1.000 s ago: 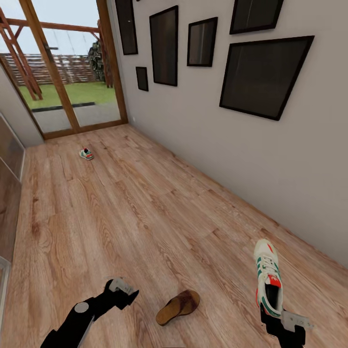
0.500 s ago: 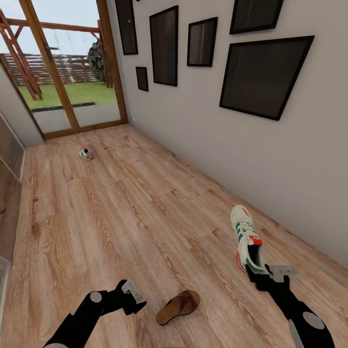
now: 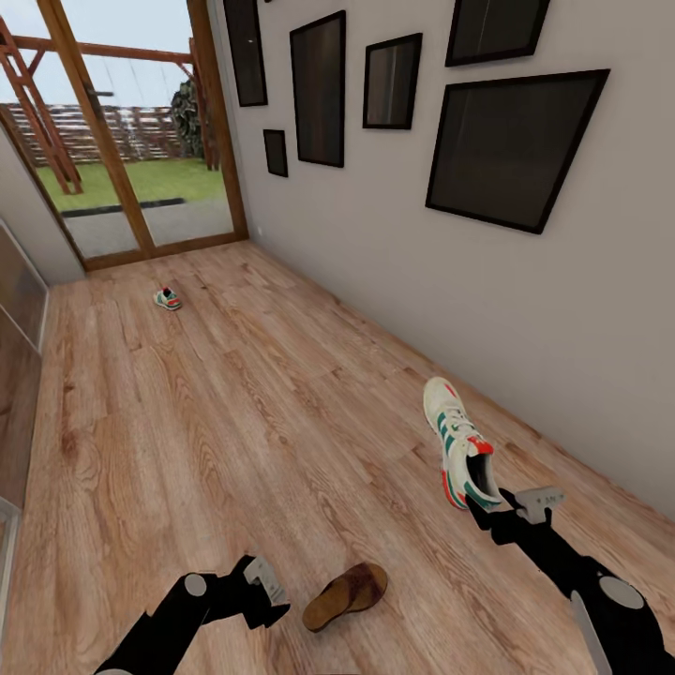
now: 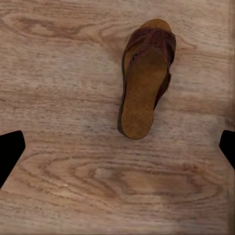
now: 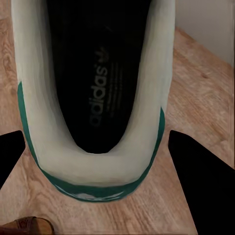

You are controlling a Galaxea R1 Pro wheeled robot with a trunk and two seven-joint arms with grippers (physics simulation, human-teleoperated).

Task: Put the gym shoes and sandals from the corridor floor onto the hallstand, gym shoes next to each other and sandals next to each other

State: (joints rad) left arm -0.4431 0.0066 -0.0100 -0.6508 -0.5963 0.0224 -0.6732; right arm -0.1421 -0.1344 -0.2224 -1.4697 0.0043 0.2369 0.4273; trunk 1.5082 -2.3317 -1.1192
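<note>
Gripping the white lace-up gym shoe with green stripes (image 3: 457, 445) by its heel collar, the right gripper (image 3: 503, 509) carries it toe-forward above the wood-plank corridor floor (image 3: 234, 412). Just beyond the spread-fingered, empty left gripper (image 3: 265, 592) lies a dark brown leather sandal (image 4: 146, 76). Flat, light and probably floppy, it looks best pinched across strap and sole edge.

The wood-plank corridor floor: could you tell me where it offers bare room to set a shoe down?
Most of the floor is bare, between the far white sneaker and the brown leather sandal. It is tighter near that sandal, between the left gripper and the right gripper's held sneaker.
</note>
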